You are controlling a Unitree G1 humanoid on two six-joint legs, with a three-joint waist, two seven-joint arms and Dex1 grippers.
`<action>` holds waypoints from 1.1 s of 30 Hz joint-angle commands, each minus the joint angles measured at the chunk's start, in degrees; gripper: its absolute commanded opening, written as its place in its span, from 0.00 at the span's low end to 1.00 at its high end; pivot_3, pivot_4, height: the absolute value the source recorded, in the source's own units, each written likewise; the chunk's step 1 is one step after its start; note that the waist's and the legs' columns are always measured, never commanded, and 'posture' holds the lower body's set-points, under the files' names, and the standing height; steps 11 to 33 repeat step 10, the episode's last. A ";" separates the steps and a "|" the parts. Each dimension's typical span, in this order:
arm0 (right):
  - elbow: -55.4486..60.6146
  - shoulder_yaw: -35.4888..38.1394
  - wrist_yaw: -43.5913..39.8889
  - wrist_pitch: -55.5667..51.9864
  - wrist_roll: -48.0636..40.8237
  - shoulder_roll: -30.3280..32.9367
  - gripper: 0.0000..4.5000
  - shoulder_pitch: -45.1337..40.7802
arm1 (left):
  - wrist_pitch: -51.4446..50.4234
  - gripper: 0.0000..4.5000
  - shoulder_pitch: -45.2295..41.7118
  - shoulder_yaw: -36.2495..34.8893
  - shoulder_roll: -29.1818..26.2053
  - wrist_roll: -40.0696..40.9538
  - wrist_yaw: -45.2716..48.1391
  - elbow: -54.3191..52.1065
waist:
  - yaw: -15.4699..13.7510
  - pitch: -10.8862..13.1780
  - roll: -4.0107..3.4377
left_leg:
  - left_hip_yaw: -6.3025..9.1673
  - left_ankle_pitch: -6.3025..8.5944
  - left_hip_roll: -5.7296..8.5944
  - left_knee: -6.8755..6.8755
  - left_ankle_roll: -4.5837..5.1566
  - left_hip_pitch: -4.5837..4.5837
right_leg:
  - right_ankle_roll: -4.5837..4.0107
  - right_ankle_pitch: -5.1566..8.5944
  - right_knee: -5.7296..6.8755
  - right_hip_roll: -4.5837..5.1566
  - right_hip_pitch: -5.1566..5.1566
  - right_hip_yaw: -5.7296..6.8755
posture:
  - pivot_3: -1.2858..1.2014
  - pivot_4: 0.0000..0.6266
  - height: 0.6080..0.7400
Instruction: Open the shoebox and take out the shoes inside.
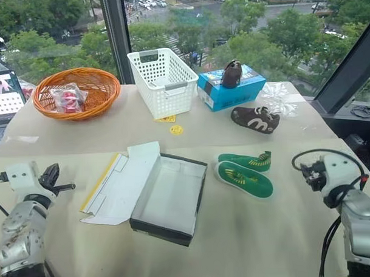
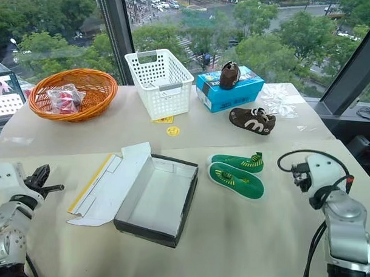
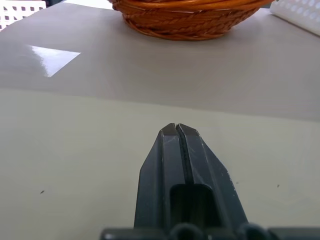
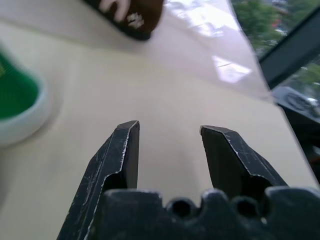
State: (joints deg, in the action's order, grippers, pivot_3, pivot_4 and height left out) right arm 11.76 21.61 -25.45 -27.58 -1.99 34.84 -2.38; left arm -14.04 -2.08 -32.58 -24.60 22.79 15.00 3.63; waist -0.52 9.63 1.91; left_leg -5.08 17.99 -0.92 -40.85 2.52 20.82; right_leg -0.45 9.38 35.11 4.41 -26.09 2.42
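Observation:
The shoebox lies open at the table's middle, its white-lined lid folded out to the left and its dark-walled tray empty. Just right of it the two green shoes lie side by side on the table, pale soles showing. My left gripper hovers at the near left, well clear of the lid, with its fingers pressed together and nothing in them. At the near right, to the right of the shoes, my right gripper stands open and empty; the edge of one green shoe shows past its fingers.
Along the back stand an orange wicker basket with a packet in it, a white plastic basket and a blue box with a brown shoe on top. Another brown shoe lies near crumpled clear wrap. A laptop sits far left.

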 commanded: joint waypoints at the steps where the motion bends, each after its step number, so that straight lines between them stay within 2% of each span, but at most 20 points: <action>1: -1.64 1.64 1.13 5.68 -0.88 -1.04 0.54 1.68 | 3.76 0.00 -0.15 -1.01 0.70 -0.14 -0.45 1.99 | 0.03 0.00 0.00 | -0.01 0.00 0.00 -0.01 0.00 0.00 | -0.01 -0.01 0.01 0.00 0.00 -0.02 | 0.52 0.24 0.93; 10: -4.51 -0.35 4.02 9.57 -0.69 -2.79 0.54 0.55 | 6.90 0.00 -2.20 0.27 1.25 -0.55 -0.47 5.96 | 0.45 -0.01 0.01 | -0.18 -0.11 0.00 -0.02 0.05 -0.09 | 0.26 -0.03 0.02 0.01 0.00 -0.15 | 0.52 0.24 0.93; 33: -4.51 -0.35 4.02 9.57 -0.69 -2.79 0.54 0.55 | 6.90 0.00 -2.20 0.27 1.25 -0.55 -0.47 5.96 | 0.45 -0.01 0.01 | -0.18 -0.11 0.00 -0.02 0.05 -0.09 | 0.26 -0.03 0.02 0.01 0.00 -0.15 | 0.52 0.24 0.93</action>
